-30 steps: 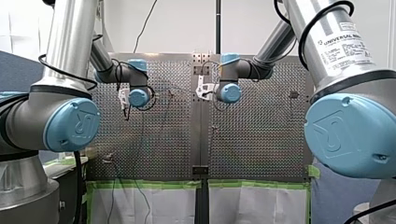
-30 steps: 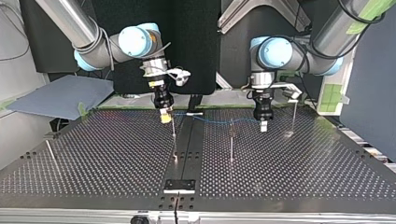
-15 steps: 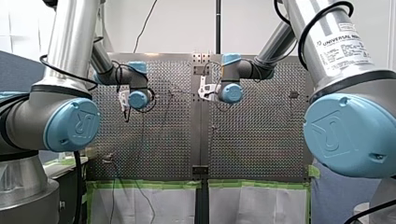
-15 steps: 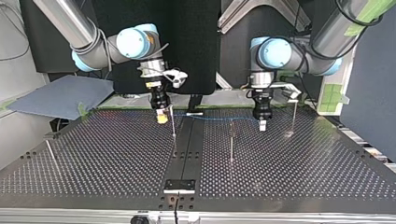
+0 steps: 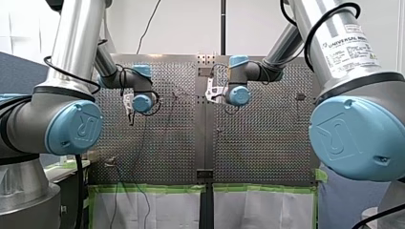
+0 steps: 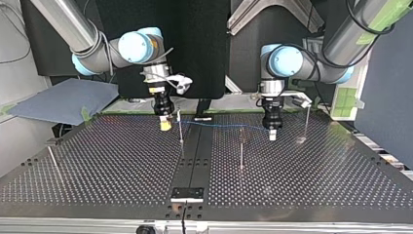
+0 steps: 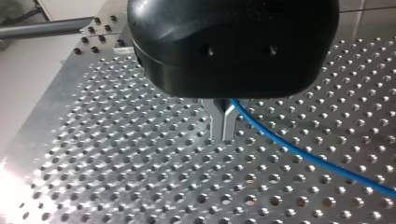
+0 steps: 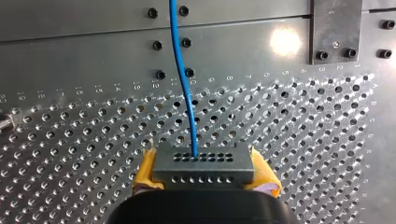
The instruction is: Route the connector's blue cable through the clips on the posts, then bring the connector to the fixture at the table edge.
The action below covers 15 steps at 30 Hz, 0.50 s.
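Clenching connector point(image 8: 204, 164) in my right gripper point(image 6: 165, 125) just beside the post point(image 6: 180, 129), pinching blue cable point(image 7: 299, 151) in my left gripper point(image 7: 223, 122) well past it (taut span, presumably for clipping).

Hidden and cut off

Left wrist view: the black body of my left gripper point(image 7: 223, 135) covers its finger roots, and the blue cable point(image 7: 299, 150) runs off the picture's edge. Right wrist view: the connector point(image 8: 203, 168) hides most of the yellow pads point(image 8: 145, 169) of my right gripper point(image 8: 204, 158), and its lower part sits behind the black body. Top view: the top of the post point(image 6: 180, 127) is too small to tell whether the cable is caught there.
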### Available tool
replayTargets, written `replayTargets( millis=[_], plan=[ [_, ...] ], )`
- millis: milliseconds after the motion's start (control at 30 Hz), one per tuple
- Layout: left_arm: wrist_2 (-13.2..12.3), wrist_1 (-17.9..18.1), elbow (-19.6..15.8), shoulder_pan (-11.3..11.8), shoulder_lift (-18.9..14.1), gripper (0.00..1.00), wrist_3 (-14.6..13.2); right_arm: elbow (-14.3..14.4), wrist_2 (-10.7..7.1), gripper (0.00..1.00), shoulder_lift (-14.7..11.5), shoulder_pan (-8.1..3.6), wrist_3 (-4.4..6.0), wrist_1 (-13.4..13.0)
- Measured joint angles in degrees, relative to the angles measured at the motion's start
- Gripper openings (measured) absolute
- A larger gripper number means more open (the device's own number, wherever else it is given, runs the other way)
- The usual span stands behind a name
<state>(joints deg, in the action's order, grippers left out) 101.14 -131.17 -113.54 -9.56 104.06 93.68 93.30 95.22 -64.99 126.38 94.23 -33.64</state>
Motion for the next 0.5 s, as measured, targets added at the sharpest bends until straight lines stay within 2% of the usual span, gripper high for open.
replayTargets(
  millis=[500],
  plan=[
    [-0.6,-1.1,3.5,0.2,0.9,0.00,0.7,0.0,-0.39,0.00,0.3,-1.11,0.00,-0.3]
  ],
)
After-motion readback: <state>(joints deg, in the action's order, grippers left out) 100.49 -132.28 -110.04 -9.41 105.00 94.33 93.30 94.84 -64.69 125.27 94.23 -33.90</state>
